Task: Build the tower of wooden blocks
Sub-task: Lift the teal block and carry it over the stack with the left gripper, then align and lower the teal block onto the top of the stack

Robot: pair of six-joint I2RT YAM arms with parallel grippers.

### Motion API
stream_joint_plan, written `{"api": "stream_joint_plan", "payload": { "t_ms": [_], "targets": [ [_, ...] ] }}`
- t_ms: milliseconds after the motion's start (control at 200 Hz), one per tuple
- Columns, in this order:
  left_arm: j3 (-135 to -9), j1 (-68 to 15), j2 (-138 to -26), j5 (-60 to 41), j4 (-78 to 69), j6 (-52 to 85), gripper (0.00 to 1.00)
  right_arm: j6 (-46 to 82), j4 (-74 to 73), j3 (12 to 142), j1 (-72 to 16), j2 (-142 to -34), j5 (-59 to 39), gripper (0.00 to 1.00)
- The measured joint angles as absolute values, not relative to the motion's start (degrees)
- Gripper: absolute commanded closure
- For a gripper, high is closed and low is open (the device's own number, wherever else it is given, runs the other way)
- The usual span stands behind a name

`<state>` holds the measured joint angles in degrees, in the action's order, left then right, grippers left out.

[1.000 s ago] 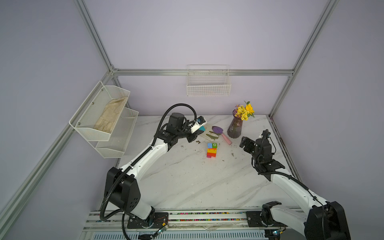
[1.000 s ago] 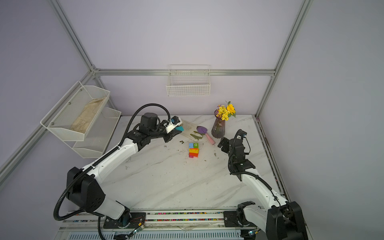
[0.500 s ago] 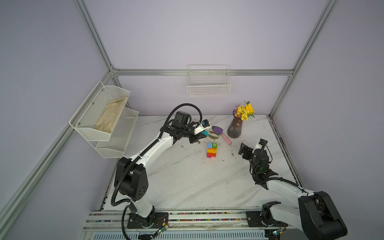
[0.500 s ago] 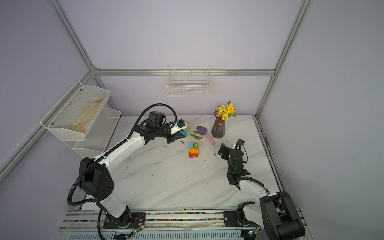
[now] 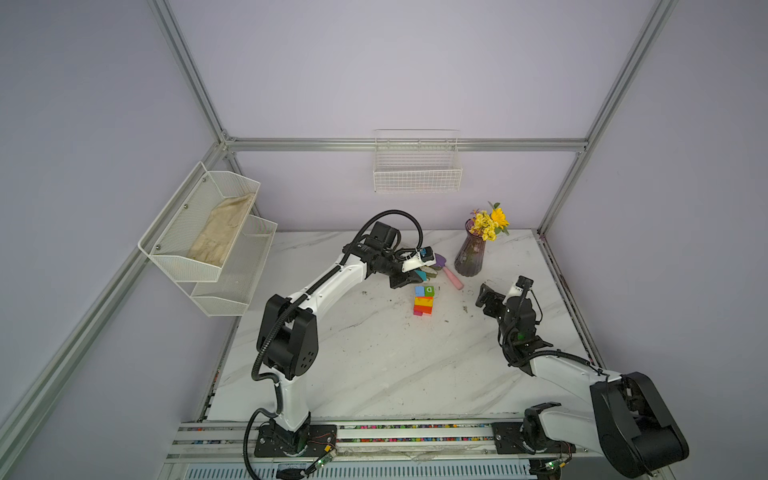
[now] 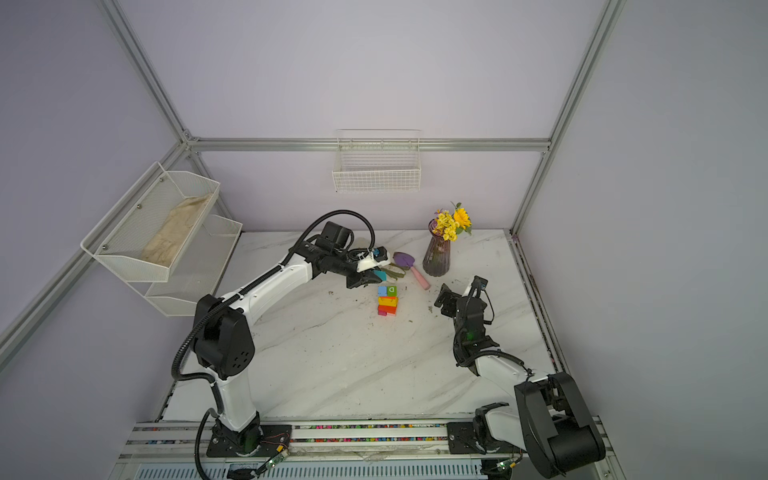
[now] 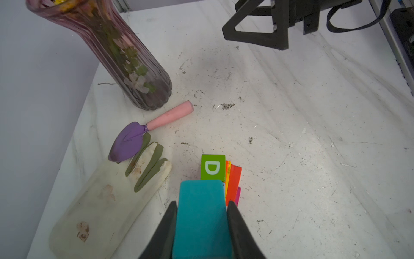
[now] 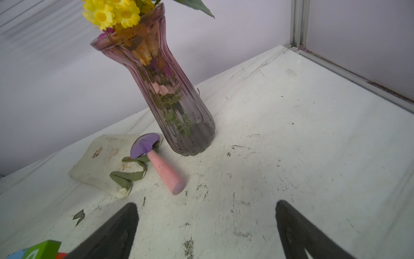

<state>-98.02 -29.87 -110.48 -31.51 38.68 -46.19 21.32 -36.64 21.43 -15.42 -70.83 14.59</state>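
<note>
**In both top views**, the tower stands toward the tabletop's back edge, right of its middle. It is topped by a blue block and a green block. The left gripper hangs just beside the top, clamped on the teal block. The right gripper waits nearer the right edge, jaws spread wide and empty, apart from the stack.

**In the left wrist view**, both fingers pinch the teal block over the blue side. The orange and red tiers below jut out unevenly. Capping it well likely means centring the teal block over the blue-green pair, lowering it level and releasing gently.

**In the right wrist view**, the open fingers frame bare marble before the vase and trowel.
</note>
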Motion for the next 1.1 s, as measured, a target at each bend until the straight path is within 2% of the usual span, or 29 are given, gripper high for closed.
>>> {"api": "stream_joint_plan", "payload": {
  "t_ms": [430, 1095],
  "targets": [
    [-102.61, -34.65, -116.64, -29.45, 41.69, -47.35, 1.0, 21.34, -36.69, 22.28, -15.42, -72.34, 14.59, 0.03],
    [-108.38, -34.57, -121.8, -26.85, 45.04, -47.83, 1.0, 21.32, -36.69, 23.03, -15.42, -73.12, 14.57, 0.03]
  ]
}}
